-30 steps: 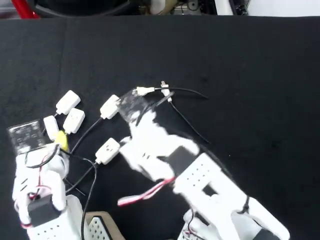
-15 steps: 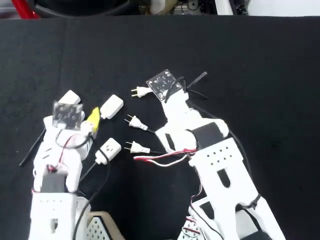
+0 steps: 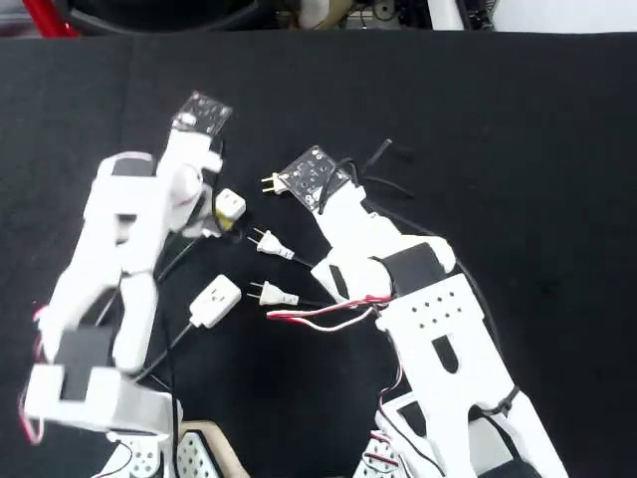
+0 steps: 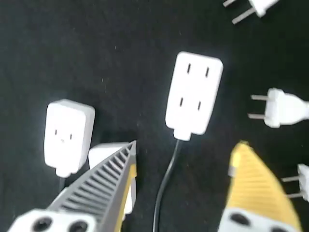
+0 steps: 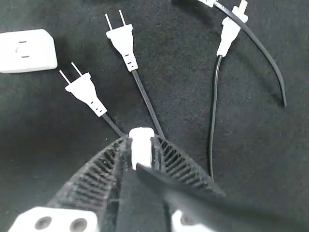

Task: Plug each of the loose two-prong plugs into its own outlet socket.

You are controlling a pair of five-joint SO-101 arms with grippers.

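Two arms work over the black table [image 3: 518, 149], with sockets and plugs between them.
Left gripper [image 4: 186, 145], spread wide and empty, has swung forward above a double socket [image 4: 193, 94]; right gripper [image 5: 141, 142] stays clamped on a white plug [image 5: 141, 151], with a loose plug [image 5: 84, 89] just ahead.

Black matte table [image 3: 557, 119], evenly lit, no hard shadows. Past its far edge: red bar [image 3: 45, 18] at 11 o'clock, cable clutter [image 3: 348, 12] at 12, white surface [image 3: 567, 15] at 1.
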